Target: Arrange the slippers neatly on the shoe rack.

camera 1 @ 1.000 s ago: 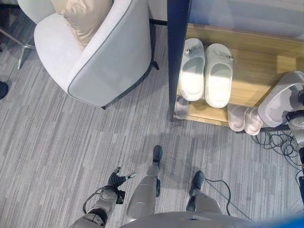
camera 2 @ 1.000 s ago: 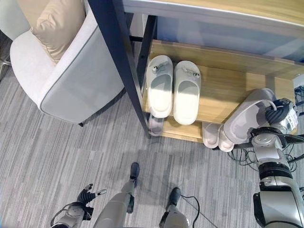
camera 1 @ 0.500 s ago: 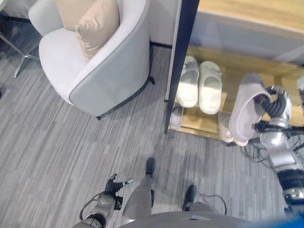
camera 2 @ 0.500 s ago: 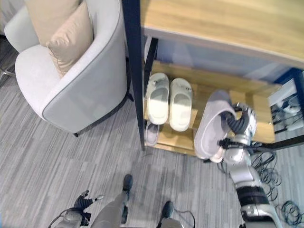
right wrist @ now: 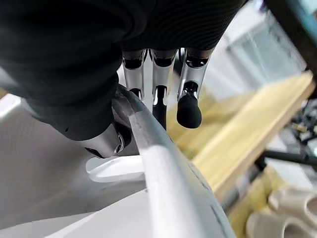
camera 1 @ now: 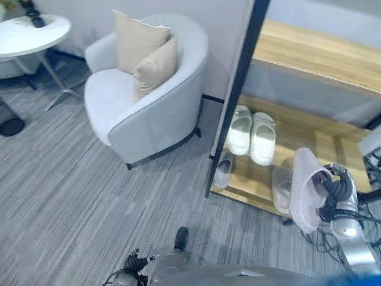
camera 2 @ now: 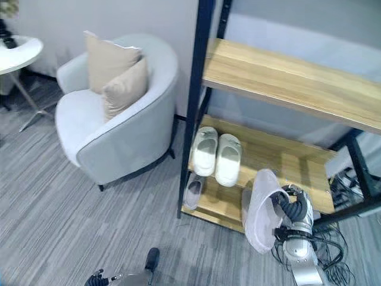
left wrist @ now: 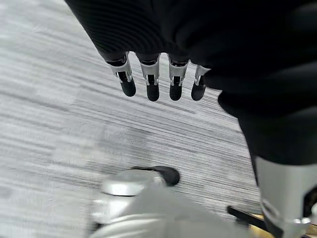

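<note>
Grey slipper (camera 2: 262,211) hangs tilted in the right hand (camera 2: 293,210), fingers (right wrist: 189,101) curled over its rim, in front of the rack's (camera 2: 280,77) right end, off the shelf (camera 1: 309,128). To seat it well, I'd level the sole and slide it onto bare shelf just right of the white pair (camera 1: 251,130), toes matching theirs. Left hand (left wrist: 163,79) idles low over the floor (camera 1: 77,196), fingers straight and slack.

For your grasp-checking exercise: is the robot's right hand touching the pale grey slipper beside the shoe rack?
Touching. In the right wrist view the right hand pinches the grey slipper by its rim, thumb on one side and fingers on the other.
</note>
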### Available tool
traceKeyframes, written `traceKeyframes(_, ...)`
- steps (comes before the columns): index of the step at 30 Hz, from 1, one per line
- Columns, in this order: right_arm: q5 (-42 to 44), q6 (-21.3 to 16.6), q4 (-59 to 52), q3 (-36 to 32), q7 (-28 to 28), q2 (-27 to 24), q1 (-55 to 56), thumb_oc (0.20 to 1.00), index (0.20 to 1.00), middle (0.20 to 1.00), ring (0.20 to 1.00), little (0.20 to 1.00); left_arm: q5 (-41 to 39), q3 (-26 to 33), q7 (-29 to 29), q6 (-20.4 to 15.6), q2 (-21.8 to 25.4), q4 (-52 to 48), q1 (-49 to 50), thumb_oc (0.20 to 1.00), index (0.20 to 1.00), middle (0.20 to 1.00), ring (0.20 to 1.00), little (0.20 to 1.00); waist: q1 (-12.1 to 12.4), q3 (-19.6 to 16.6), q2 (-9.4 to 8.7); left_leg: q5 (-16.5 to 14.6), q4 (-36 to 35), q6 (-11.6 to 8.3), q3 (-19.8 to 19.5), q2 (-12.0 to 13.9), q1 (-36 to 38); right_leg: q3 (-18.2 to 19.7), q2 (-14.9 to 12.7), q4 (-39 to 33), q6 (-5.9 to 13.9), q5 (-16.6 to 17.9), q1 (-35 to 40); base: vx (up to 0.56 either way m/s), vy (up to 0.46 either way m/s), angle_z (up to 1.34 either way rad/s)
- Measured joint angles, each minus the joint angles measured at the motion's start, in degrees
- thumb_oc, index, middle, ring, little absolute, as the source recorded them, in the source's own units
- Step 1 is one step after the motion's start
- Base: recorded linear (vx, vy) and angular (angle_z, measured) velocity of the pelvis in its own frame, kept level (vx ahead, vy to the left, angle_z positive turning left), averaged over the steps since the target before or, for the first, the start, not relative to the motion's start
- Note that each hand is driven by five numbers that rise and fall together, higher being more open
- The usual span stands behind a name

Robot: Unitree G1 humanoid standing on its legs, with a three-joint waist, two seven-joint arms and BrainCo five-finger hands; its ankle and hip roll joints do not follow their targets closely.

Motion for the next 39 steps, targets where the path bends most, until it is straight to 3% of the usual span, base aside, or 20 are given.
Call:
traceKeyframes(2,0.66,-0.39,-1.7,0.46,1.65,2.83,0.94,0.2,0.2,0.2,0.2,0.2,0.22,0.33,-0.04,0.24,-0.11,1.73,0.97,1.0,1.0,1.0,1.0,1.0,-1.12,0.08,0.34,-4.12,3.68,2.23,4.52,-1.74,1.26,3.03,-2.71,2.06,0.8,-0.01,0.59,0.06,0.292,-0.61)
traceKeyframes(5,1.28,-0.41,-1.74,0.68,3.7,4.81,4.13,0.2,0.2,0.2,0.2,0.2,0.34,0.57,-0.34,0.35,-0.11,2.57,-0.08,1.0,1.0,1.0,1.0,1.0,-3.88,0.97,1.28,-4.96,2.24,4.33,5.87,-3.56,5.01,4.64,-6.21,7.81,1.04,0.53,1.13,0.02,0.259,-0.26)
traceKeyframes(7,2.12,-0.36,-1.26,0.96,5.53,4.66,4.46,0.2,0.2,0.2,0.2,0.2,1.76,0.42,-0.48,-0.12,0.84,2.4,-1.63,1.0,1.0,1.0,1.0,1.0,-4.71,1.07,1.98,-5.2,-0.71,5.97,7.11,-4.27,8.84,6.87,-9.49,18.25,0.91,1.15,-2.57,-0.03,0.27,-0.41)
traceKeyframes(9,2.73,-0.44,-0.67,2.98,6.29,4.38,2.3,0.2,0.2,0.2,0.2,0.2,2.42,0.34,-0.49,-0.13,1.71,2.42,-3.2,1.0,1.0,1.0,1.0,1.0,-5.71,2.27,2.93,-4.68,-0.39,8.64,7.73,-4.97,10.66,10.46,-13.01,33.39,2.04,4.74,-9.95,-0.02,0.148,-0.24)
traceKeyframes(10,2.73,-0.46,0.17,4.96,6.88,4.23,3.23,0.2,0.2,0.2,0.2,0.2,2.43,0.25,-0.43,-0.5,2.33,2.2,-3.78,1.0,1.0,1.0,1.0,1.0,-6.31,2.98,3.68,-5.7,-0.73,9.43,7.41,-5.16,11.94,12.52,-13.04,38.27,4.05,2.11,-13.81,-0.02,0.014,-0.06)
traceKeyframes(11,2.7,-0.48,0.31,7.53,7.48,4.2,3.02,0.2,0.2,0.2,0.2,0.2,2.42,0.45,-0.41,-0.4,3.08,2.42,-4.04,1.0,1.0,1.0,1.0,1.0,-6.01,3.43,3.57,-5.58,-1.04,9.31,7.45,-5.14,12.48,14.15,-11.42,37.45,3.87,0.1,-15.86,-0.04,-0.066,-0.01)
traceKeyframes(14,2.71,-0.87,4.75,9.34,7.98,5.87,2.05,0.2,0.2,0.2,0.2,0.2,3.62,-0.1,-0.47,-1.56,2.25,2.92,-2.71,1.0,1.0,1.0,1.0,1.0,-4.97,5.66,2.5,-5.9,-1.35,8.05,7.08,-5.64,12.34,14.85,-4.18,19.67,3.3,-0.9,-17.65,-0.03,-0.149,0.33)
traceKeyframes(15,2.71,-1.04,3.33,10.27,8.54,6.3,2.46,0.2,0.2,0.2,0.2,0.2,4.74,1.76,-0.63,0.38,1.08,9.91,-4.23,1.0,1.0,1.0,1.0,1.0,-5.29,6.64,2.5,-7.61,-0.96,4.71,7.54,-5.53,11.47,18.2,-0.21,14.63,2.29,-0.34,-17.29,0.03,-0.162,0.88)
traceKeyframes(16,2.71,-1.2,3.67,10.12,8.68,5.69,2.84,0.2,0.2,0.2,0.2,0.2,4.79,1.59,-0.56,0.55,0.59,8.71,-2.7,1.0,1.0,1.0,1.0,1.0,-5.61,7.03,2.45,-7.49,0.09,3.38,7.88,-5.33,11.37,18.34,1.89,16.0,1.2,-0.07,-16.53,0.01,-0.168,0.89)
traceKeyframes(19,2.7,-1.22,6.96,9.82,8.68,5.19,1.42,0.2,0.2,0.2,0.2,0.2,4.64,1.43,-0.08,0.46,0.86,4.96,-0.78,1.0,1.0,1.0,1.0,1.0,-4.53,7.39,1.55,-8.4,2.94,4.73,8.91,-6.5,9.89,18.18,1.74,21.2,-2.06,-2.28,-16.28,-0.04,-0.115,0.18)
traceKeyframes(21,2.68,-1.22,9.1,9.25,8.01,5.2,-1.08,0.2,0.2,0.2,0.2,0.2,4.44,-0.37,0.18,-0.04,1.06,2.26,-1.22,1.0,1.0,1.0,1.0,1.0,-4.18,8.37,1.08,-8.44,4.61,4.91,8.34,-6.48,8.12,18.1,0.64,21.06,-2.6,-3.08,-16.16,-0.08,-0.153,0.06)
traceKeyframes(24,1.55,-0.66,11.2,7.52,5.44,5.17,-1.82,0.2,0.2,0.2,0.2,0.2,3.62,-1.44,0.84,-0.9,0.36,-0.08,-3.01,1.0,1.0,1.0,1.0,1.0,-5.22,10.65,1.93,-8.95,7.26,4.73,7.46,-4.76,6.64,16.14,1.24,20.6,-3.14,-3.57,-15.36,-0.07,-0.071,0.15)
traceKeyframes(26,1.25,-0.41,13.34,6.19,2.52,4.23,-1.83,0.2,0.2,0.2,0.2,0.2,3.42,-2.7,2.19,-1.04,0.64,-0.09,-3.04,1.0,1.0,1.0,1.0,1.0,-5.92,11.7,2.31,-10.42,11.0,4.85,7.69,-3.06,5.25,16.53,2.93,21.98,-5.18,-4.79,-16.26,-0.11,0.016,-0.35)
traceKeyframes(28,-0.02,0.2,14.92,6.08,1.39,3.73,-2.91,0.2,0.2,0.2,0.2,0.2,3.39,-2.73,2.48,-1.33,0.94,-0.07,-3.47,1.0,1.0,1.0,1.0,1.0,-5.94,12.4,2.72,-11.03,12.5,4.99,9.09,-1.89,3.6,17.45,3.74,22.7,-4.93,-4.66,-18.37,-0.09,0.03,-0.55)
traceKeyframes(30,-0.67,0.81,15.47,6.23,0.74,3.29,-4.39,0.2,0.2,0.2,0.2,0.2,3.28,-2.79,2.51,-1.63,1.14,-0.68,-3.96,1.0,1.0,1.0,1.0,1.0,-5.55,14.7,3.88,-11.63,13.59,5.33,11.49,0.53,3.39,14.93,2.8,28.13,2.28,-3.98,-20.59,-0.16,-0.108,-0.54)
traceKeyframes(31,-0.76,0.88,15.39,7.43,0.39,1.5,-5.27,0.2,0.2,0.2,0.2,0.2,2.87,-2.9,2.57,-1.55,1.53,-2.44,-5.57,1.0,1.0,1.0,1.0,1.0,-5.29,16.29,4.14,-11.96,15.59,4.79,11.73,0.27,2.13,12.2,-0.49,36.85,0.22,-6.44,-24.98,-0.15,-0.126,-0.07)
traceKeyframes(33,-0.74,0.92,15.56,9.37,-0.22,1.39,-6.3,0.2,0.2,0.2,0.2,0.2,1.88,-3.14,2.81,-2.36,4.01,-4.99,-8.58,1.0,1.0,1.0,1.0,1.0,-5.14,17.92,1.69,-14.53,22.86,3.73,9.97,-0.84,-2.65,15.79,-1.5,34.85,-2.87,-8.17,-24.88,-0.11,-0.086,0.4)
traceKeyframes(34,-1.18,0.91,17.12,10.06,-0.21,1.13,-9.86,0.2,0.2,0.2,0.2,0.2,1.74,-3.68,3.66,-2.88,4.74,-5.16,-11.03,1.0,1.0,1.0,1.0,1.0,-4.92,20.56,2.1,-16.62,27.75,2.98,9.39,0.94,-5.82,15.16,-0.22,36.59,-6.37,-9.0,-26.76,-0.06,-0.078,0.04)
traceKeyframes(36,-1.84,0.43,15.87,10.38,-0.29,0.1,-14.7,0.2,0.2,0.2,0.2,0.2,1.6,-5.05,4.0,-2.74,5.06,-6.1,-11.71,1.0,1.0,1.0,1.0,1.0,-4.54,21.07,2.48,-17.75,31.34,2.18,10.15,3.76,-12.18,12.12,-0.34,38.1,-6.24,-8.86,-31.87,-0.05,-0.049,-0.44)
traceKeyframes(39,-1.79,0.12,15.97,9.38,-1.06,-2.55,-15.96,0.2,0.2,0.2,0.2,0.2,1.06,-5.11,4.84,-3.4,5.15,-9.38,-11.32,1.0,1.0,1.0,1.0,1.0,-5.15,21.33,3.18,-18.51,35.3,1.91,8.52,3.76,-15.57,11.78,-0.5,41.85,-7.42,-9.93,-35.51,-0.07,-0.032,-0.12)
